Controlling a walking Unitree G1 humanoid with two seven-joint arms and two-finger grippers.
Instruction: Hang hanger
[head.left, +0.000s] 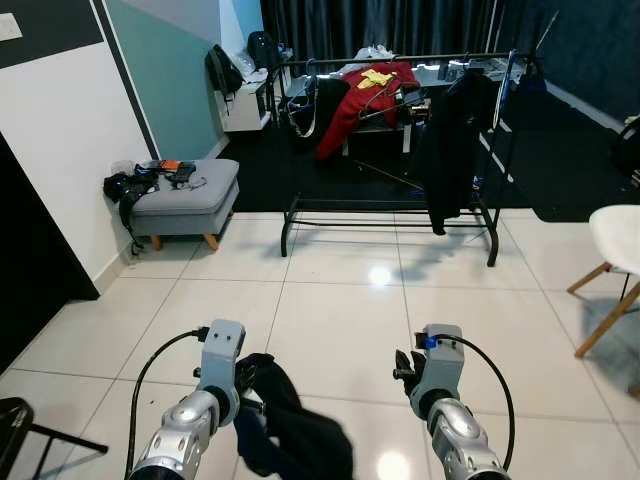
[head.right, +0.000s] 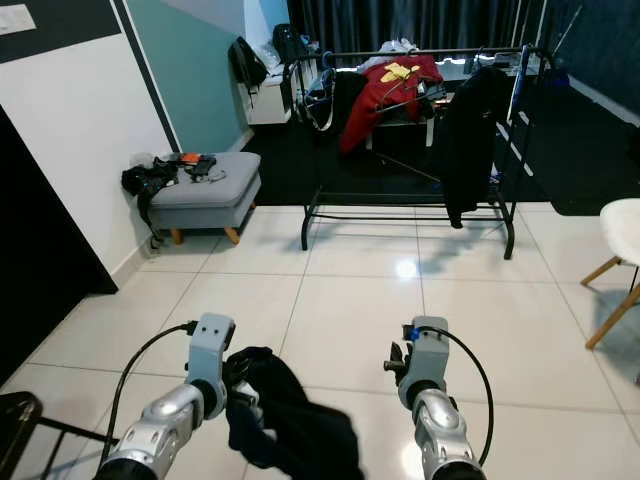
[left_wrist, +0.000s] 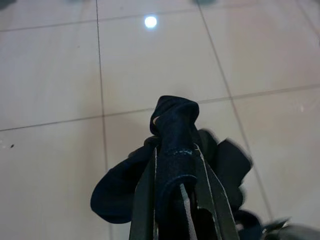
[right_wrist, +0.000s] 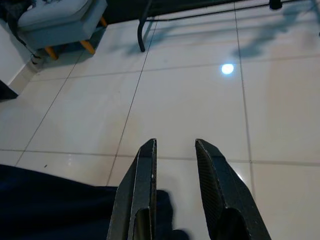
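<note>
Hanger hidden inside dark garment (head.left: 290, 425) clamped by left claw (left_wrist: 175, 165); right claw (right_wrist: 175, 165) parted, empty.

— What's the floor (head.left: 340, 300) like?
— Glossy white tile, ceiling lights glinting off it.
— And the walls?
— A white and teal wall (head.left: 170, 70), dark curtains (head.left: 380, 25) behind, a grey ottoman (head.left: 185, 205), and a white chair (head.left: 615, 255).
</note>
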